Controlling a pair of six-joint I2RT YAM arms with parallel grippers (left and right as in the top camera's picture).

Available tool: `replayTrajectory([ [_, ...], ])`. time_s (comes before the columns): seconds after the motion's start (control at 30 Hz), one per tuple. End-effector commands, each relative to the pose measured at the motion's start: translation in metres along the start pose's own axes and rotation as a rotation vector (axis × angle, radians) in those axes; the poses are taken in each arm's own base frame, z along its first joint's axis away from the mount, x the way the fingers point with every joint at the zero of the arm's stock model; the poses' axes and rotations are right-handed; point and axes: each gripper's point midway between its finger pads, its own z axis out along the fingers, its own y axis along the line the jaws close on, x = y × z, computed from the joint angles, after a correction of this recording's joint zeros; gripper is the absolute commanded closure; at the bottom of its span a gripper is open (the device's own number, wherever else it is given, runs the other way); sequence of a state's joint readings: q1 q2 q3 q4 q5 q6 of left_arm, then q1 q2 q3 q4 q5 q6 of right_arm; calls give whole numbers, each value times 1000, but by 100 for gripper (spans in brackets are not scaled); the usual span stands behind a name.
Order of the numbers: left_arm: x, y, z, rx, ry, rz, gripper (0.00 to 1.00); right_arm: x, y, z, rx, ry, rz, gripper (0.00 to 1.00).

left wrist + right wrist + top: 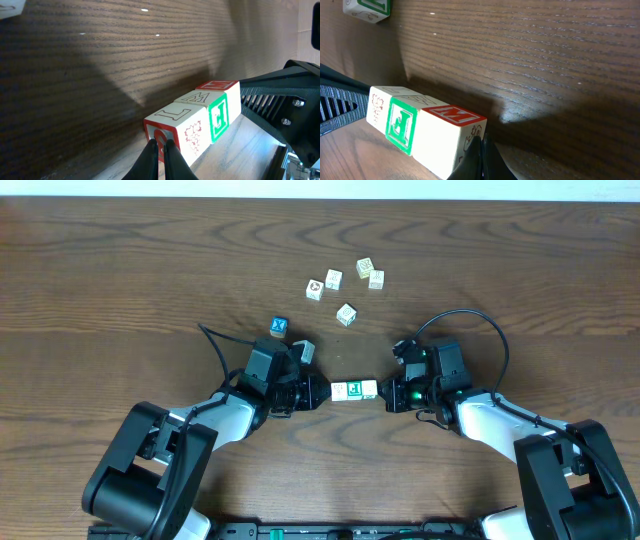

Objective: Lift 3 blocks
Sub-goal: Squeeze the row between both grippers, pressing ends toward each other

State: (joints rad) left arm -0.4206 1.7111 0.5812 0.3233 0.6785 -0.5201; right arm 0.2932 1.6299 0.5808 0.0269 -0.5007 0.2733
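Note:
Three small wooden blocks (pixel 354 390) sit end to end in one row between my two grippers. The middle block (pixel 217 112) has a green-framed face. The end block by the left gripper (pixel 182 132) is cream with red marks. The end block by the right gripper (pixel 445 137) has a red-framed top. My left gripper (pixel 328 391) is shut, its tips pressed on the row's left end (pixel 161 145). Shut as well, the right gripper (pixel 385 393) pushes on the other end (pixel 481 142). Whether the row is off the table I cannot tell.
A blue-faced cube (pixel 278 327) lies just behind the left arm. Several cream cubes stand farther back, among them one (pixel 346 314) nearest the row and one (pixel 315 289) at the left of the group. The table is dark wood (pixel 120 300).

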Motion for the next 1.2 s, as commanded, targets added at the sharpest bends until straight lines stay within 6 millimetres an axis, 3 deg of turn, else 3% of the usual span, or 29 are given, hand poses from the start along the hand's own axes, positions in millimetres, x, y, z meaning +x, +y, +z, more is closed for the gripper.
replayTrajectory([
  [0.0,6,-1,3,0,26,6,93,9,21,4,-92,41,-39,99],
  [0.27,6,9,3,-48,21,-6,93,9,21,4,-92,41,-39,99],
  [0.63,5,8,3,-44,16,-6,93,10,25,3,-118,45,-49,99],
  [1.17,10,-9,8,13,36,35,93,16,28,3,-134,70,-35,99],
])
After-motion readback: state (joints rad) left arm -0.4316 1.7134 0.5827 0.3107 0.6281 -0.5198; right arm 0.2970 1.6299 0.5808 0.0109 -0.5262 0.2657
